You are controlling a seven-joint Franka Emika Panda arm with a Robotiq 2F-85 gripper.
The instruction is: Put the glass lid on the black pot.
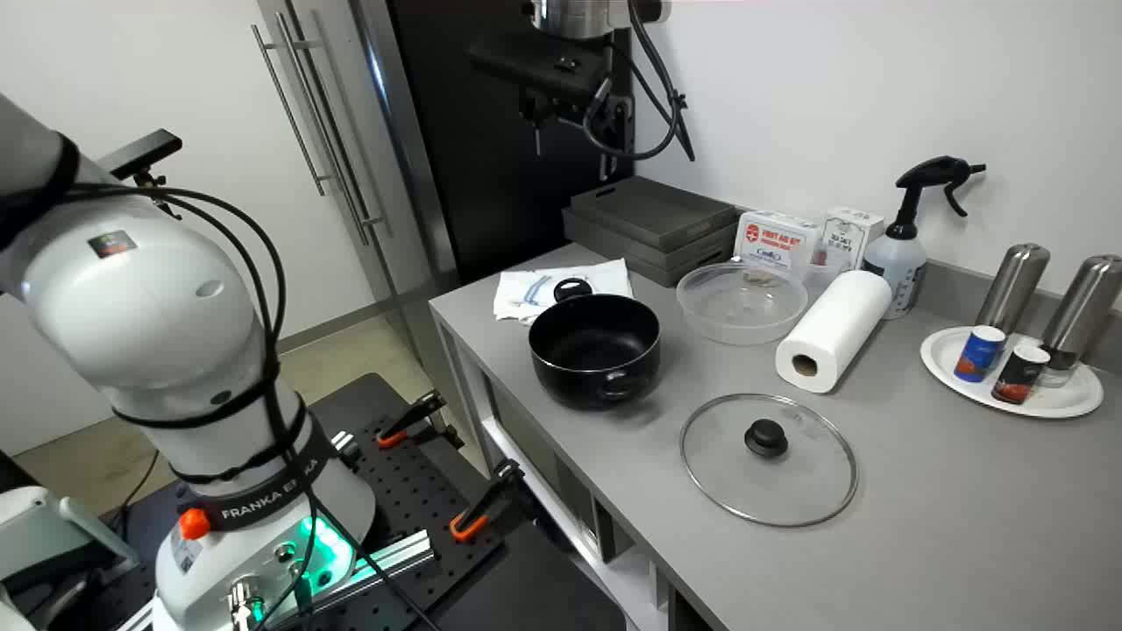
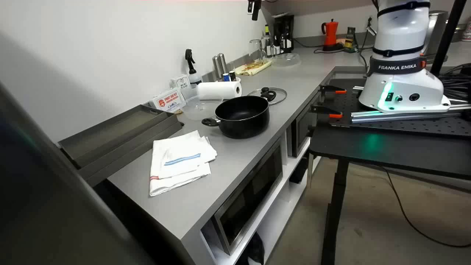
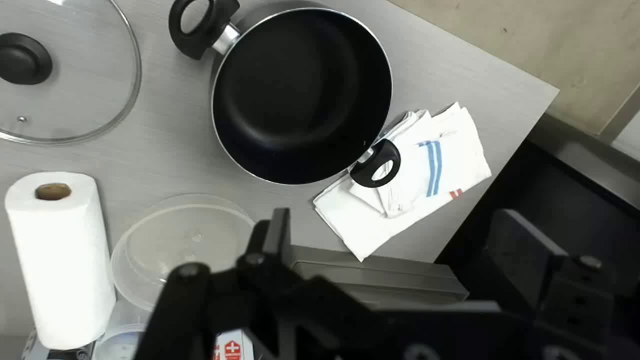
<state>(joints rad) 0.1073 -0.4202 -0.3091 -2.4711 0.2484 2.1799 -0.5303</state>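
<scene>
The glass lid (image 1: 732, 456), with its metal rim and dark knob (image 1: 766, 437), lies flat on the grey counter. It also shows in the exterior view (image 2: 281, 96), partly behind the pot, and at the left edge of the wrist view (image 3: 90, 95), cut off. The black pot (image 1: 596, 368) stands upright beside it, uncovered and empty; it also shows in the exterior view (image 2: 243, 125) and the wrist view (image 3: 300, 95). My gripper (image 3: 400, 227) is open, its fingers wide apart with nothing between them. In an exterior view the gripper (image 1: 574, 149) hangs high above the counter's far end.
A folded towel (image 2: 180, 162) lies beside the pot, partly under its handle. A clear dish (image 1: 741, 311), paper roll (image 1: 833, 329), dark stacked trays (image 1: 653, 219), first aid box (image 1: 776, 238), spray bottle (image 1: 894, 258) and plate with shakers (image 1: 951, 364) stand around. A wall runs behind.
</scene>
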